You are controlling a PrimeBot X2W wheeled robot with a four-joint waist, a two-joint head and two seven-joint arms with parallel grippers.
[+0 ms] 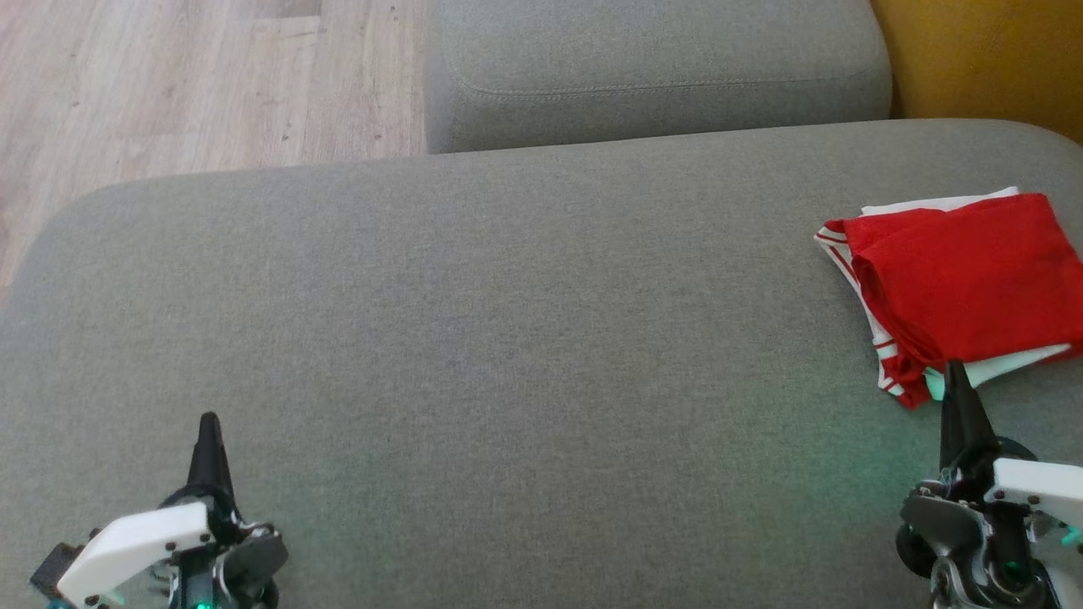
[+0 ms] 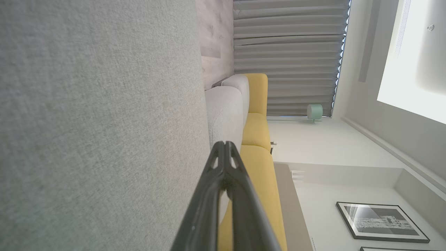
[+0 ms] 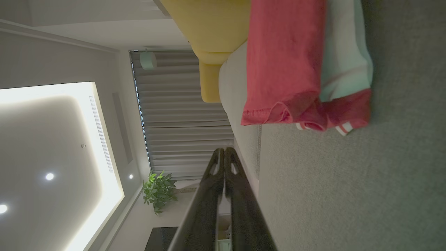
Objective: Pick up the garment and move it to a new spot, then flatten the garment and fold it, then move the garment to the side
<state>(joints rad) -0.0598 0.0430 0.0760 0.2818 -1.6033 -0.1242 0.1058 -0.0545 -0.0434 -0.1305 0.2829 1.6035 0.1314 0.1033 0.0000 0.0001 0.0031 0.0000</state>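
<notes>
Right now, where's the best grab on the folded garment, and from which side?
Probably the near corner of the garment, where layers bunch into a roll on the cushion. Come from the near side with the right gripper, just short of it; open its shut jaws first.

Garment (image 1: 964, 271): red cloth, matt and thin, with white striped trim. Seat cushion (image 1: 508, 321): grey woven fabric, matt, slightly coarse. Floor (image 1: 169, 76): pale wood-grain planks, low sheen. Left gripper (image 1: 209, 421) and right gripper (image 1: 954, 369): smooth dark fingers, white plastic-looking shells.
</notes>
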